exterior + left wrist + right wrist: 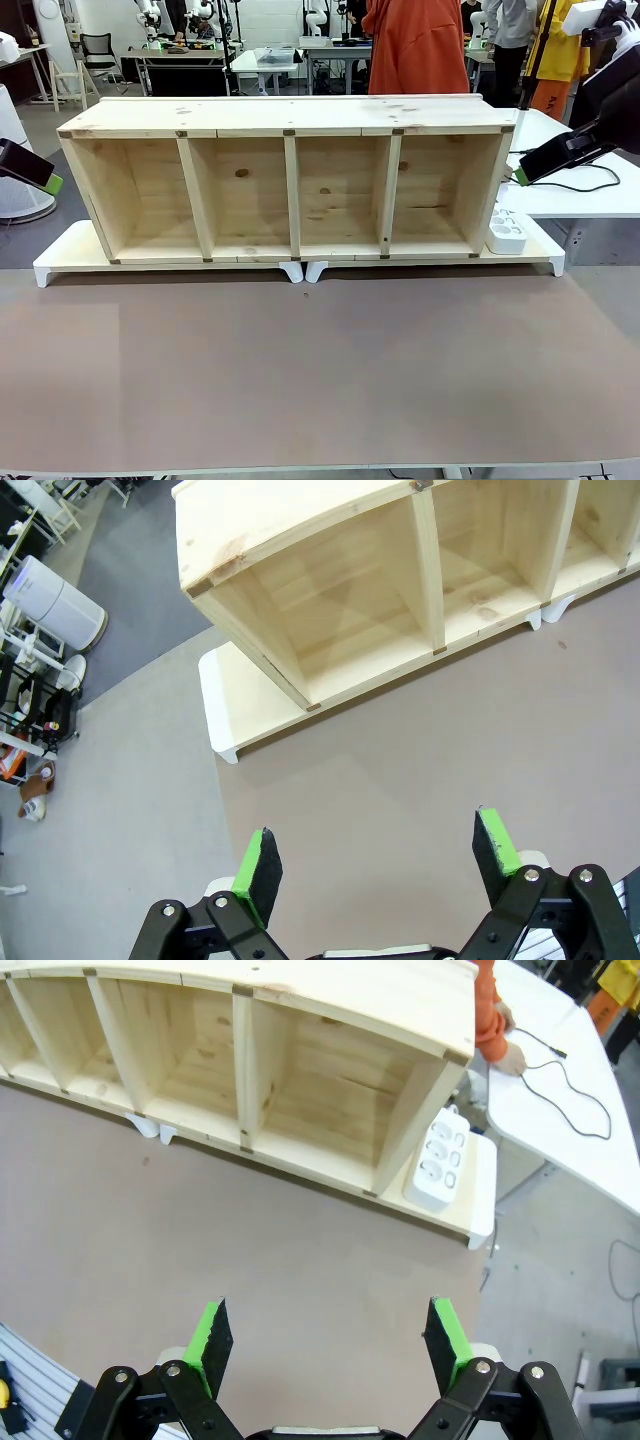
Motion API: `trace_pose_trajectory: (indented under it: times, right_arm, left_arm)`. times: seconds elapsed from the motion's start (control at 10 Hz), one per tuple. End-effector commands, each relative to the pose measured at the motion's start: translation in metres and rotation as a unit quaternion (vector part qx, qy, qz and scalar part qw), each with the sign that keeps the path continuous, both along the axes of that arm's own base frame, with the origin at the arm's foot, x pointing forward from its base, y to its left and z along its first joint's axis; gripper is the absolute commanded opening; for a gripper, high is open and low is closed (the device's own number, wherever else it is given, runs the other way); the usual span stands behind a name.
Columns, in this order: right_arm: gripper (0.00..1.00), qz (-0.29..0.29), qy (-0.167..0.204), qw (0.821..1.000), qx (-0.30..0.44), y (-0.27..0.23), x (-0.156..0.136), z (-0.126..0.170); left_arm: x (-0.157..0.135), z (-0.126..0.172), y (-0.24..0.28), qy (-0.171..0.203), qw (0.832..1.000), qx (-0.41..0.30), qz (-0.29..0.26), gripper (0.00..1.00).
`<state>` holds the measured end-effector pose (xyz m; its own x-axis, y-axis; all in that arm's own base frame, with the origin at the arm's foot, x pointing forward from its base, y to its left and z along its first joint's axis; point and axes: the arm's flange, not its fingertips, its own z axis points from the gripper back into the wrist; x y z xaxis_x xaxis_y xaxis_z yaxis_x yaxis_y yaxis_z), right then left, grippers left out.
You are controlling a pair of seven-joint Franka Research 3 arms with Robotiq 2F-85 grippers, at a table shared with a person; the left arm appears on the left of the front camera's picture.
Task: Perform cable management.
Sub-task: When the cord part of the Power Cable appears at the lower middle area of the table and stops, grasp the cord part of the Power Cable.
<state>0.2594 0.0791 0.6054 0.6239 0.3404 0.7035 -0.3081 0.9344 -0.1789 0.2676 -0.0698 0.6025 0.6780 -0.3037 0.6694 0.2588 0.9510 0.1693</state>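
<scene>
Right gripper (328, 1328) (green pads (211, 1338)) agape

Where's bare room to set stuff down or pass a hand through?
Free: the brown mat in front of the shelf, full width; all four shelf bays. Crowded: the riser's right end, taken by the power strip; the side table holds the cable.

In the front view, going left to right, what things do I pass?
left gripper → shelf → power strip → cable
</scene>
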Motion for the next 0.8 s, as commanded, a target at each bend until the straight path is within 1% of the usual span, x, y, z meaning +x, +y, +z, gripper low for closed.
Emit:
trace_pose_trajectory:
  times: [0.0, 0.7]
  right_arm:
    - [1.0, -0.001, -0.001, 1.0, -0.001, -0.0003, 0.0007, 0.0001]
    - [1.0, -0.001, -0.001, 1.0, -0.001, -0.0003, 0.0007, 0.0001]
  left_arm:
    - [-0.0014, -0.0001, 0.0007, 0.003, 1.0, 0.002, -0.002, 1.0]
    - [-0.0014, -0.0001, 0.0007, 0.003, 1.0, 0.002, -0.002, 1.0]
